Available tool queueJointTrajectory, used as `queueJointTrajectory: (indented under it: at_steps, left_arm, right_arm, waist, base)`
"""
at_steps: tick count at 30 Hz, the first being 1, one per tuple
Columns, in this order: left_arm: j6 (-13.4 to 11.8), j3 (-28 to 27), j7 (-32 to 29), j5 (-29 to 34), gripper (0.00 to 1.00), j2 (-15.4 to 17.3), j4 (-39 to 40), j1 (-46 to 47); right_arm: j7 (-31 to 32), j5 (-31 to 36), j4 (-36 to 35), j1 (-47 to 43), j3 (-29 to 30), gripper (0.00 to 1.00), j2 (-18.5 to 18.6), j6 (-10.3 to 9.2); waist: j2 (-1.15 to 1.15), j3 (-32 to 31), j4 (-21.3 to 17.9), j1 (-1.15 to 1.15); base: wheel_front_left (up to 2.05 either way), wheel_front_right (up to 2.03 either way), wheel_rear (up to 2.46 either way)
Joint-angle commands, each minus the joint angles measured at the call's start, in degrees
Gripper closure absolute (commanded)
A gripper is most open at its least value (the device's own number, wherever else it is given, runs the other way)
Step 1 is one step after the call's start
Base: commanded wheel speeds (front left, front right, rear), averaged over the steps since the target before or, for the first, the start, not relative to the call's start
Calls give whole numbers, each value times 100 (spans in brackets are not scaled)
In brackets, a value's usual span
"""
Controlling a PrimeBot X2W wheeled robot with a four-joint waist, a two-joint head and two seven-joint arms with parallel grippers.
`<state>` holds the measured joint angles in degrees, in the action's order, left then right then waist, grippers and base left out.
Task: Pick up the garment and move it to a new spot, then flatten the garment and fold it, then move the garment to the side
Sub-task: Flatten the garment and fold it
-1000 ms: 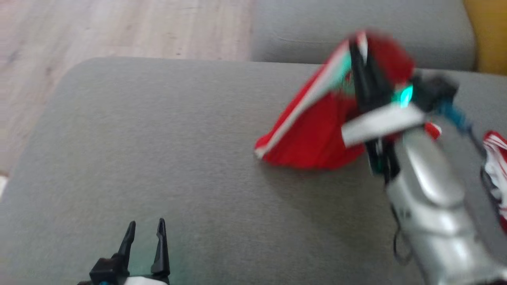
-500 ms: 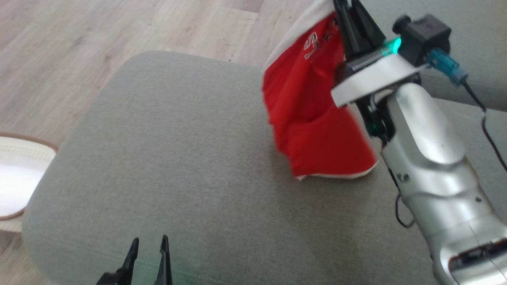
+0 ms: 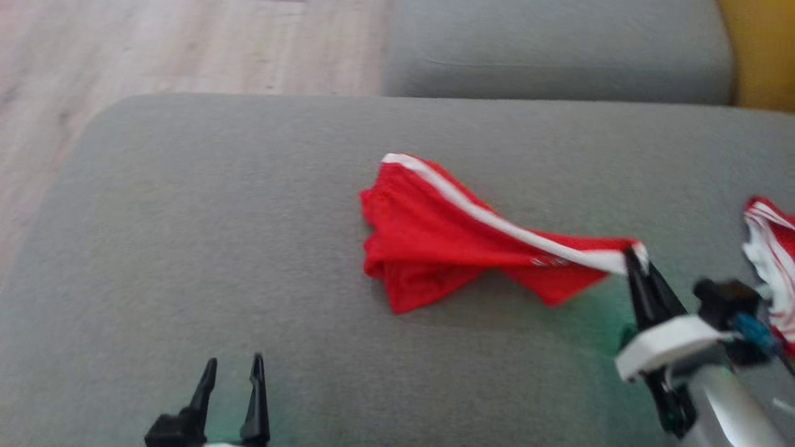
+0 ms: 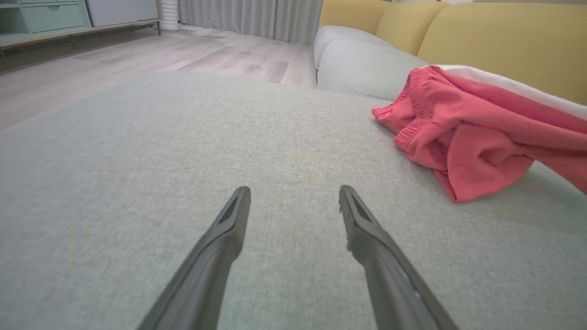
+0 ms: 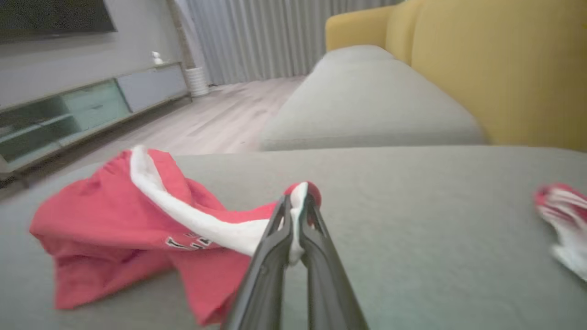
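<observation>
Two tools: the right tool (image 3: 632, 254) pinches the red garment (image 3: 422, 236) on the sofa cushion (image 3: 186, 248); the left tool (image 3: 234, 362) is spread.

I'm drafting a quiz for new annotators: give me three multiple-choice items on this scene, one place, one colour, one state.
1. Where is the red garment? A on the floor; B on the grey cushion; C on a chair.
2. What colour is its stripe? A white; B blue; C black.
3. How is the left gripper? A shut on cloth; B open, empty; C shut, empty.
B: it rests on the cushion. A: a white band crosses the red. B: its fingers stand apart over bare cushion.
</observation>
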<state>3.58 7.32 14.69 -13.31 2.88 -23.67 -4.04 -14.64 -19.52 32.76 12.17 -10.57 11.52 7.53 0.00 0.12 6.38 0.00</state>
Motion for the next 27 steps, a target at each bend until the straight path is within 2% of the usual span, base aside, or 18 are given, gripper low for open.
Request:
queueJointTrajectory:
  at_steps: [1,5,11,16,21,24,27]
  left_arm:
    - [17,-181,30,-39,0,-1,175,343]
    - [64,-122,30,-49,0,-1,166,573]
    - [128,-82,30,-99,0,-1,124,1034]
    - [241,-24,30,98,0,-1,-96,2028]
    - [358,172,30,131,0,6,-759,3309]
    - [385,480,30,-117,0,36,-1331,4024]
    - [388,1049,-81,-721,0,89,-1887,4567]
  right_arm:
    - [-36,105,-76,191,-29,0,45,-4]
    - [-36,456,132,166,585,0,-152,-4]
    - [-36,1146,-145,126,1147,0,-645,-4]
    - [-36,1407,-498,108,1124,0,-826,-4]
    - [-36,1226,-649,181,853,0,-860,-4]
    - [-36,1024,-706,251,654,0,-862,-4]
    - [-36,914,-716,292,540,0,-863,-4]
  waist:
    - [0,138,-241,0]
    - [0,280,-459,0]
    - [0,542,-743,0]
    - [0,916,-949,0]
    - [0,1310,-1201,0]
    - [0,1496,-1366,0]
    - [0,1618,-1519,0]
  base:
    - [0,0,0]
    - [0,0,0]
    - [0,0,0]
    - [0,0,0]
    - [0,0,0]
    - [0,0,0]
    - [0,0,0]
